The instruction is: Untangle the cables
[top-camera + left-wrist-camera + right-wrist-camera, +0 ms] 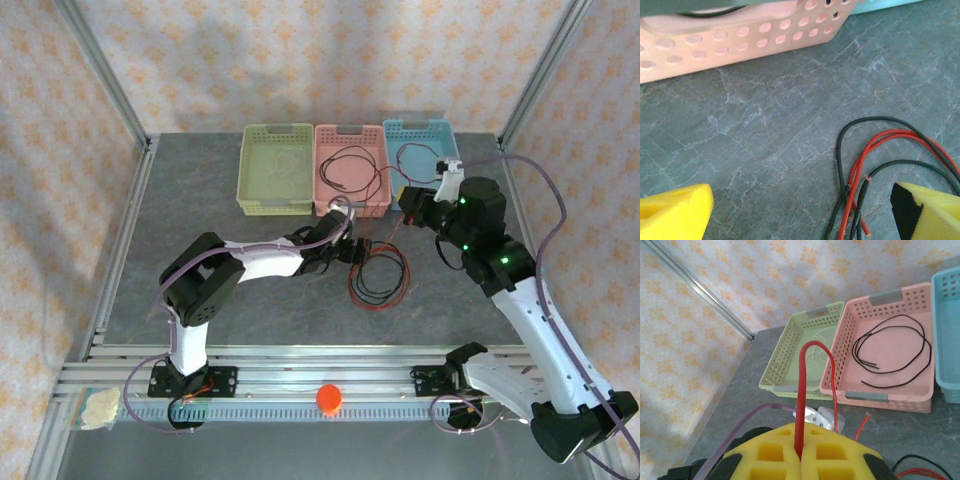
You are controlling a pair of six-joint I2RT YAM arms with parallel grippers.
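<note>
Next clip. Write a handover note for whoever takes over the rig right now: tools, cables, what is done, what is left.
Left tool: open, low over the table, beside the red and black tangle.
Right tool: shut on a red cable, held up off the table.
Done: a black cable lies in the pink basket, a pale cable in the green basket.
Left: probably free the held red cable, then separate the rest of the tangle.

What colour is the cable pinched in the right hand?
Red cable, in the right hand; clearest in right wrist view.
</note>
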